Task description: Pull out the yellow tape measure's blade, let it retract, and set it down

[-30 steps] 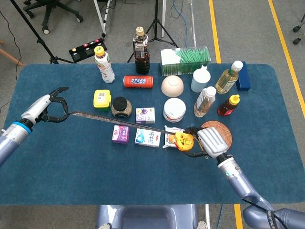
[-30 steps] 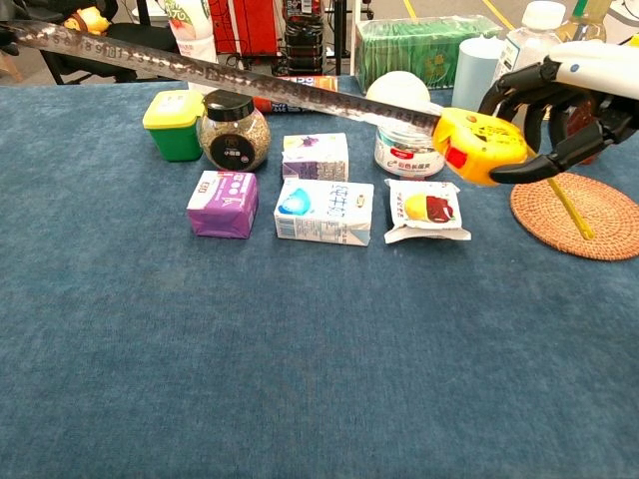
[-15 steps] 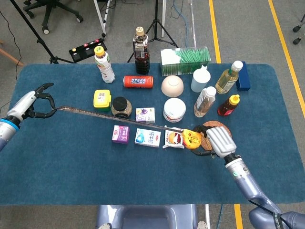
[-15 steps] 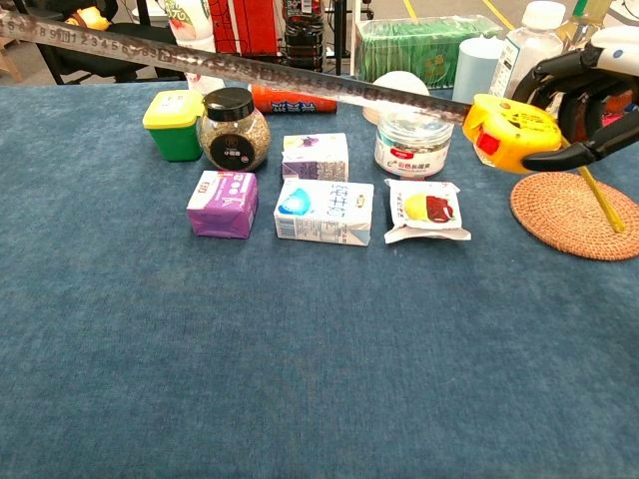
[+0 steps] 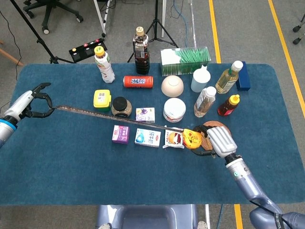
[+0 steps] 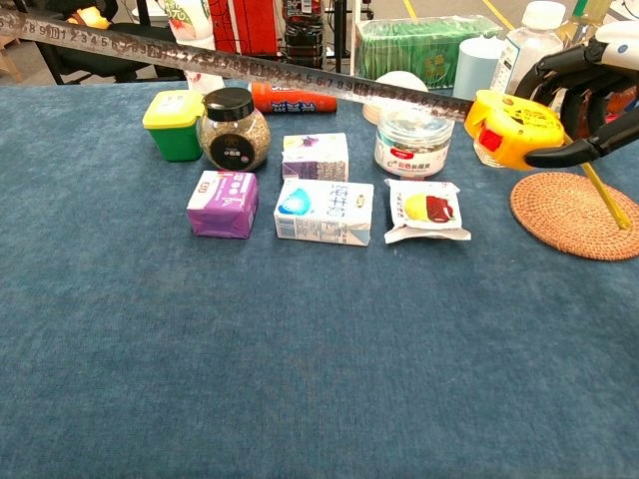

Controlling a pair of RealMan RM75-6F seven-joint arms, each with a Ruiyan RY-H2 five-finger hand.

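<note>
1. The right hand reaches in from the lower right, its fingers wrapped around the yellow tape measure, held above the tabletop beside a woven coaster.
2. The left hand sits at the far left edge, fingers pinching the tip of the blade.
3. The blade runs taut between both hands, passing over a jar and small cartons.
4. Printed numbers show along the blade, though too blurred to read reliably.
</note>
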